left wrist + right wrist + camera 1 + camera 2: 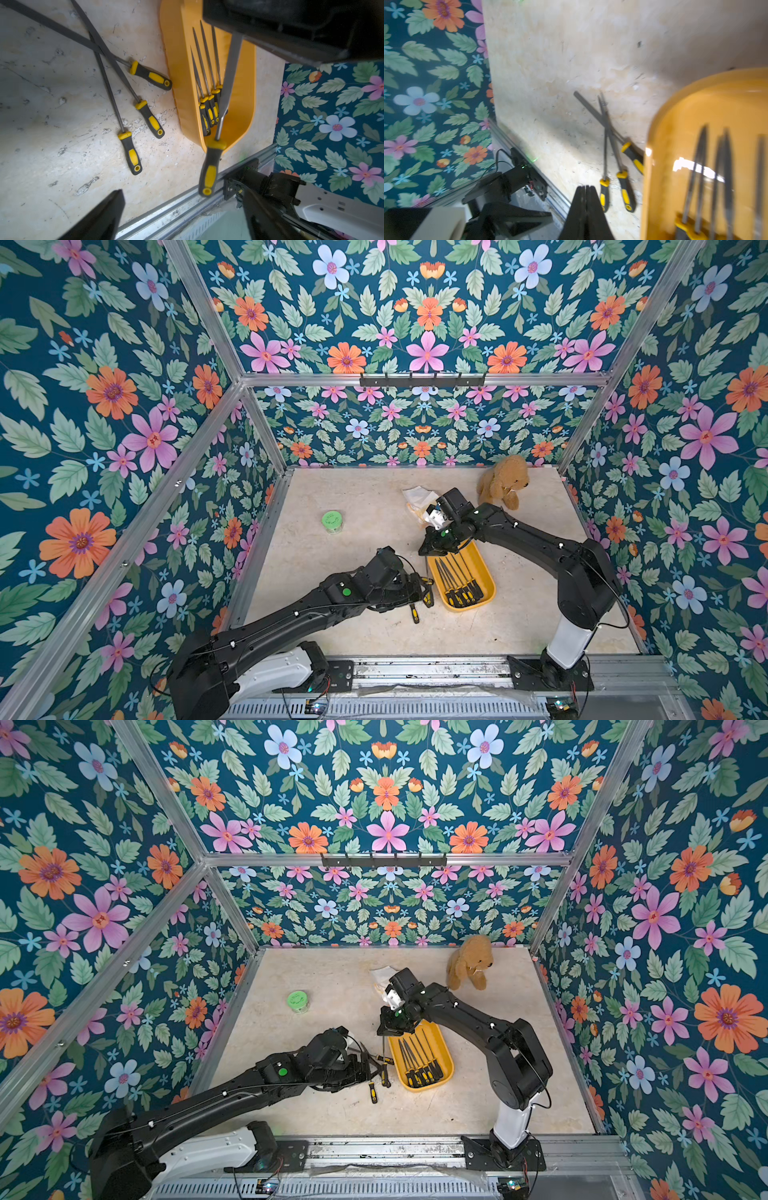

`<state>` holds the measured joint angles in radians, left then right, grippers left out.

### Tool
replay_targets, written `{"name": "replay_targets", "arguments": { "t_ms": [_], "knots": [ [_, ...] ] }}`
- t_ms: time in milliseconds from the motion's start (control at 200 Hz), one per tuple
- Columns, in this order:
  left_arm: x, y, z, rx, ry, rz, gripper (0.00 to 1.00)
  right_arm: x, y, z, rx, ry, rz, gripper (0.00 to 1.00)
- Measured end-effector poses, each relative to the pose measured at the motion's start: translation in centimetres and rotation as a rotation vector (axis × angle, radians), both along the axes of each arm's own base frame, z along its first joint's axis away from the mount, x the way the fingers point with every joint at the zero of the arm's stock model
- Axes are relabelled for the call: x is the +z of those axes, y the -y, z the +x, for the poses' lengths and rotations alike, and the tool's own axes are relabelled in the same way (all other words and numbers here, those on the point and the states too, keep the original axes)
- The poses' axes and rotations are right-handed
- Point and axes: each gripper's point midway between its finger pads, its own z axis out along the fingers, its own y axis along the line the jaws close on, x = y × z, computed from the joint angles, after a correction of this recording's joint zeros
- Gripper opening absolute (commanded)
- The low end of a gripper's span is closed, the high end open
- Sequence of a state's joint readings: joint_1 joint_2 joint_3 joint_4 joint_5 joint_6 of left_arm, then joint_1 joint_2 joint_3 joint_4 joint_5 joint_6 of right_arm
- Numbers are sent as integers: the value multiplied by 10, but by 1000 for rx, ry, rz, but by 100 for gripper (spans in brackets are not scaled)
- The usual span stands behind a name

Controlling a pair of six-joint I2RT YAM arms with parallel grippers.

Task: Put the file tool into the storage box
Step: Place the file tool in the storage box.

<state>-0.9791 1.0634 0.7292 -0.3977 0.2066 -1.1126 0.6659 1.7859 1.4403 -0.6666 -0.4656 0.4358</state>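
Note:
The yellow-orange storage box [487, 572] [445, 1052] [176, 52] [662, 124] lies on the table with several file tools [459, 578] inside. Three more files [149, 119] [625, 187], with black-and-yellow handles, lie crossed on the table beside it. One flat-bladed file [211, 164] slants over the box. Its blurred handle sticks out past the rim, between the fingers of my open left gripper [182, 193] [419, 593], and touches neither finger. My right gripper [585, 187] [432, 549] is shut on this file's blade over the box's far end.
A green-lidded jar [332, 521] stands at the left middle. A brown plush dog [503, 481] sits at the back right, and crumpled white wrapping [417, 495] lies behind the right arm. A metal rail [415, 668] runs along the table's front edge.

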Motion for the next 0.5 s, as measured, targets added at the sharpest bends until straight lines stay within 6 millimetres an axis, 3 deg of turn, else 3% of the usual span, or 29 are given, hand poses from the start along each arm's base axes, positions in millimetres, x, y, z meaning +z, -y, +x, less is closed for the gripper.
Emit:
{"name": "replay_targets", "arguments": {
  "t_ms": [85,180,265,501],
  "knots": [
    [-9,-3,2,25,-11,16,98,9,23,19,-30,70,-111,0],
    [-37,-12,-1,68,-68,75,97,7,41,31,-23,125,-250,0],
    [-50,-19,-1,103,-91,107,97,-11,61,32,0,121,-386,0],
    [-59,-20,2,137,-91,113,95,-59,100,28,58,82,-636,0]
  ]
}}
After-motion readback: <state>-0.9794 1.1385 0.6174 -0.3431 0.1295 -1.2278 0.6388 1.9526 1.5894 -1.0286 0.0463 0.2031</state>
